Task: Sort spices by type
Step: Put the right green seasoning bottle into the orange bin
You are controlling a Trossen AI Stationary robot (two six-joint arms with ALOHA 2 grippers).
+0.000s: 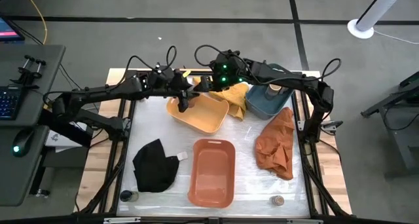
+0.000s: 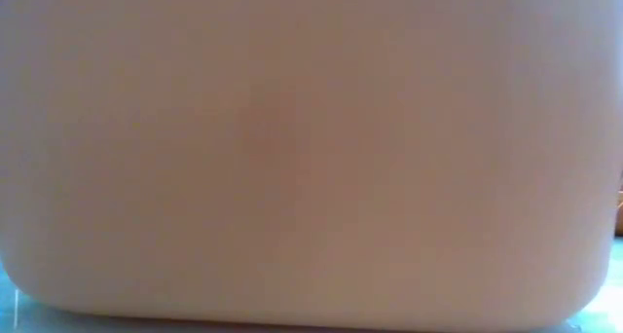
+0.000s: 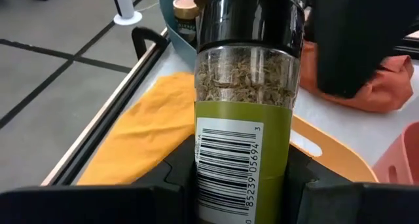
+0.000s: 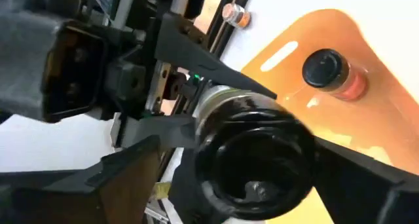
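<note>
**Spice jar changes hands above the yellow tub**

Near the far edge of the bench (image 1: 163, 185), the left end effector (image 1: 185, 98) grips a clear cylindrical spice jar (image 3: 243, 112) with a black cap, dried green herbs and an olive label, its fingers clamped on the lower body. The right end effector (image 1: 208, 84) faces it from the other side, fingers (image 4: 216, 73) spread wide around the capped end and not closed on it. The jar's long axis appears to run from one end effector toward the other, cap leading into the right one, which probably only needs to shut to take it.

Below them sits a yellow plastic tub (image 1: 200, 112) holding a black-capped jar with reddish contents (image 4: 330, 72). A tan-topped jar (image 1: 275, 90) stands in the blue tub (image 1: 262, 106). Two more small jars wait at the near edge, one by the left corner (image 1: 126, 196), one toward the right corner (image 1: 277, 200). The orange tub (image 1: 212, 171) looks empty.
</note>
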